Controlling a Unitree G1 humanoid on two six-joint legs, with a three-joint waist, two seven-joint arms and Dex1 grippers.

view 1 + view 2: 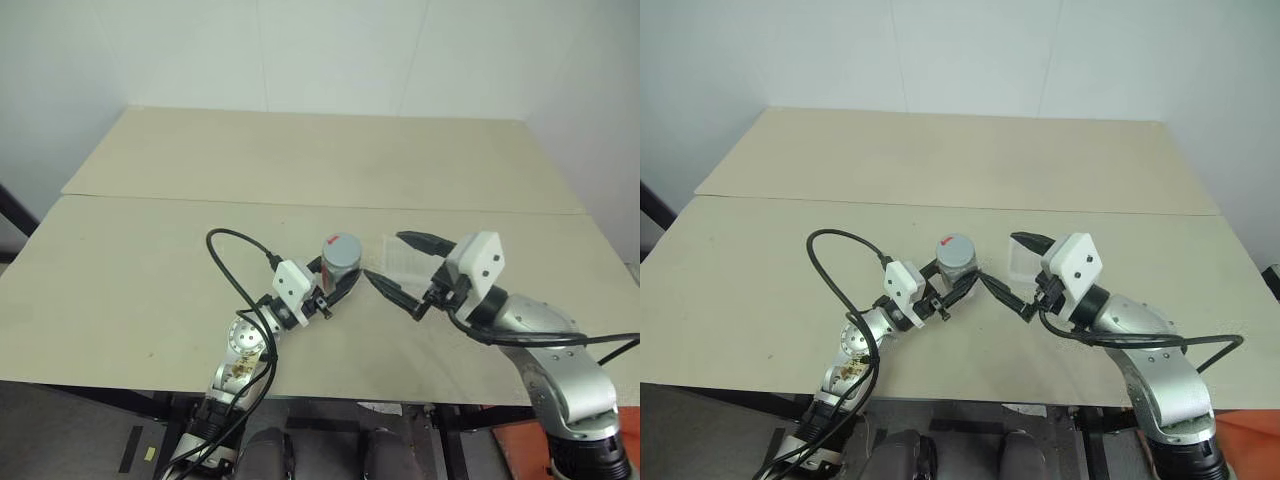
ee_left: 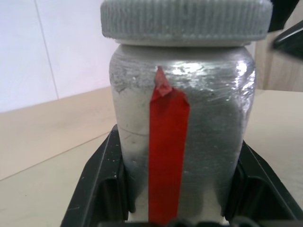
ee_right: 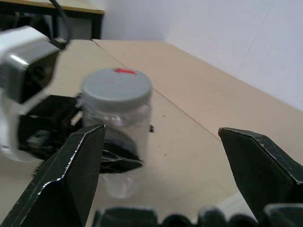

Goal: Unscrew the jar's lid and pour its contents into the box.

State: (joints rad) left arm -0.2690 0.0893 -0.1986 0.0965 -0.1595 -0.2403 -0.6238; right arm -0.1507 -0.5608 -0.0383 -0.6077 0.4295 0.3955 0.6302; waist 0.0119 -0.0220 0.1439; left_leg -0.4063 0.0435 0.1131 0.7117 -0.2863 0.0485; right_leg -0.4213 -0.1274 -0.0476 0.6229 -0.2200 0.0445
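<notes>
The jar (image 1: 342,262) is held upright in the air over the table's front middle, silvery-grey with a red strip (image 2: 166,156) down its side. Its ribbed grey lid (image 2: 184,19) with a red patch sits on top. My left gripper (image 1: 339,280) is shut on the jar's lower body, one black finger (image 2: 102,184) on each side. Just right of the jar, my right gripper (image 1: 384,256) is open, apart from the jar and level with it, its fingers (image 3: 71,175) spread wide. The clear box (image 1: 405,262) lies on the table behind the right gripper's fingers, partly hidden by them.
The beige table (image 1: 300,160) stretches far back to a white wall, with a seam (image 1: 300,203) across its middle. A black cable (image 1: 235,265) loops up from my left arm. The table's front edge (image 1: 330,395) is close below both arms.
</notes>
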